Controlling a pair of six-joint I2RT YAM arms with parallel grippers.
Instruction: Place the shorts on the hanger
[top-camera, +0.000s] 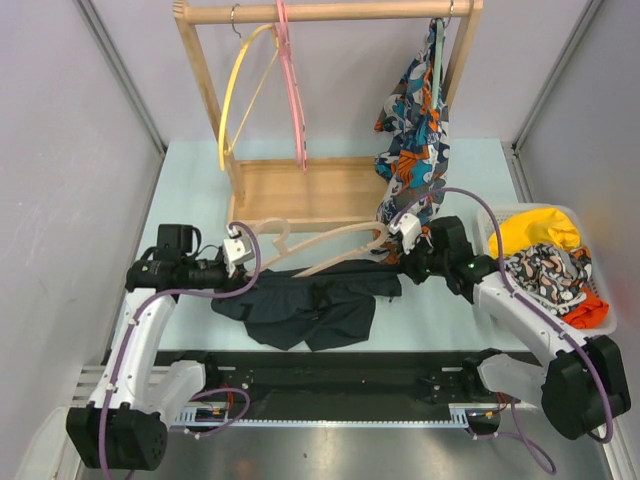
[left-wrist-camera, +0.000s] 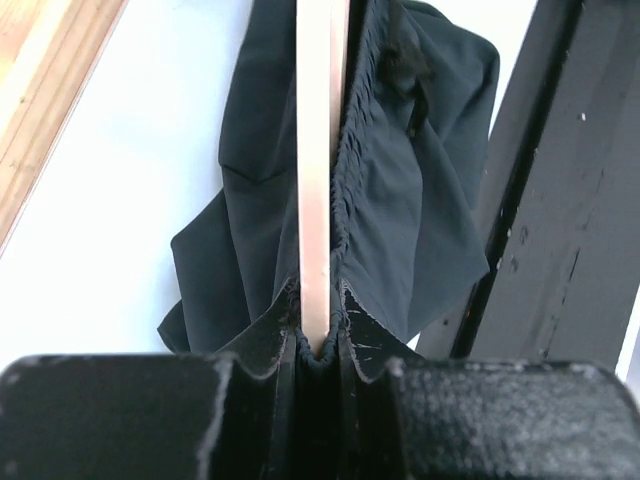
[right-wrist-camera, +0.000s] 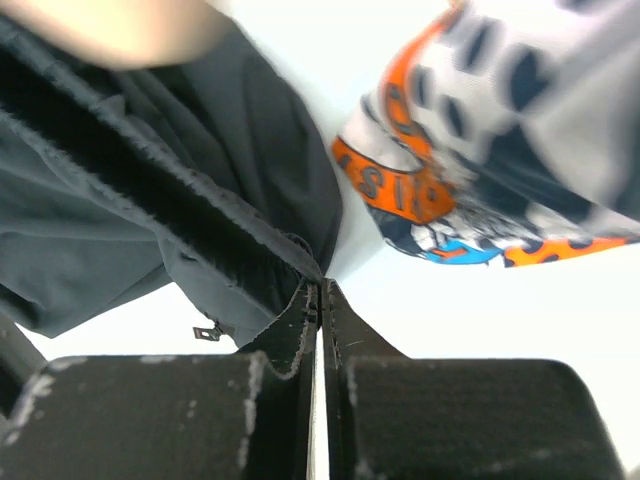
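The left gripper (left-wrist-camera: 320, 315) is clamped tight on the flat tan bar of the hanger (left-wrist-camera: 322, 150). A fold of the shorts (left-wrist-camera: 420, 200) is bunched in its throat, and the gathered waistband runs along the bar's right side. The right gripper (right-wrist-camera: 320, 292) has its jaws all but touching. The waistband's edge runs down into its tips, so it appears to pinch only cloth. My reading is that each arm takes one end so the waistband is stretched and the hanger's free end can go inside it.

Hanger and shorts lie just in front of the base board of the wooden rack (top-camera: 300, 190). The hanger is nearer the board, and most of the shorts spread on the table toward the arms.

Only the overhead view shows the whole span, with the arms at opposite ends and the shorts' legs lying flat. Only the wrist views show the grips themselves. The right wrist view also shows the patterned garment (right-wrist-camera: 500, 160) hanging close beyond the fingertips, with the hanger a pale blur.
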